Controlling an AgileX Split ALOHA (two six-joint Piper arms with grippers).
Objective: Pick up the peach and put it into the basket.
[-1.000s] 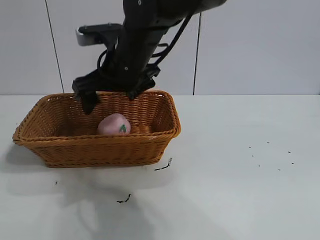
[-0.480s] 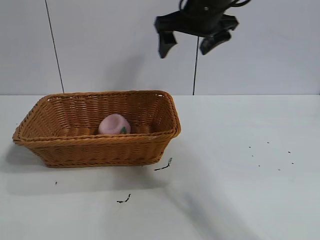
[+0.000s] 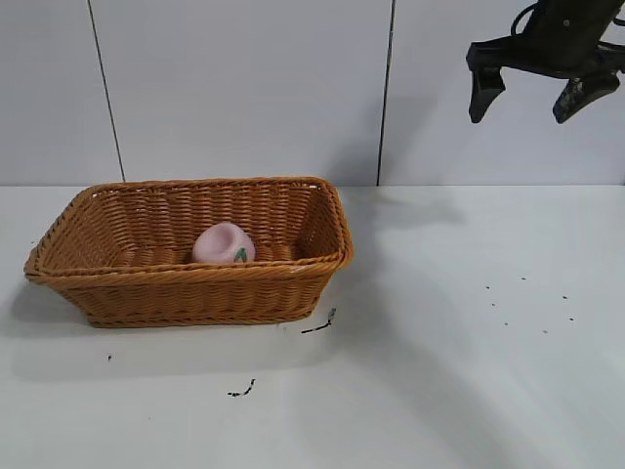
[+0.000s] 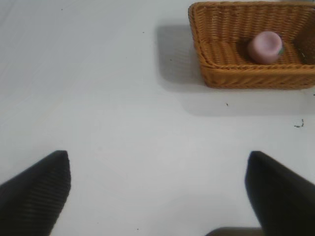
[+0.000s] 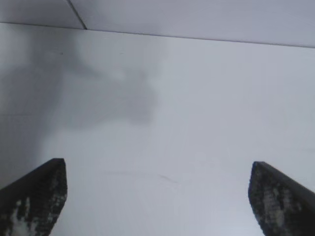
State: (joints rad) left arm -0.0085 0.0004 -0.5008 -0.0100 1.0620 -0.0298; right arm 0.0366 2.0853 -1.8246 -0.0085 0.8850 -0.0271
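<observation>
A: Where is the peach (image 3: 224,242) sitting right now?

B: It is lying inside the basket (image 3: 112,278), on the woven floor toward the middle, with its green leaf mark facing the outside camera. Nothing is touching it.

A: So which step is in hand?

B: Judging from how things lie, the placing is done and only the retreat is left. The right gripper (image 3: 527,91) is hanging high at the upper right, well apart from the basket, with its fingers spread wide and nothing between them. Its wrist camera is showing only bare table and wall.

A: And the left gripper (image 4: 157,189)?

B: It is looking across the table at the basket from a distance, fingers also spread and empty. It is not appearing in the outside view, so I am probably safe calling it parked, though I cannot place it exactly.

A: What is the next move calling for?

B: Very little, I think: the right arm settling into a rest pose without swinging near the basket.

A: And the surroundings?

B: A white table (image 3: 469,371) is carrying a few dark specks (image 3: 243,390), and pale wall panels (image 3: 244,88) with thin dark seams are standing behind.
</observation>
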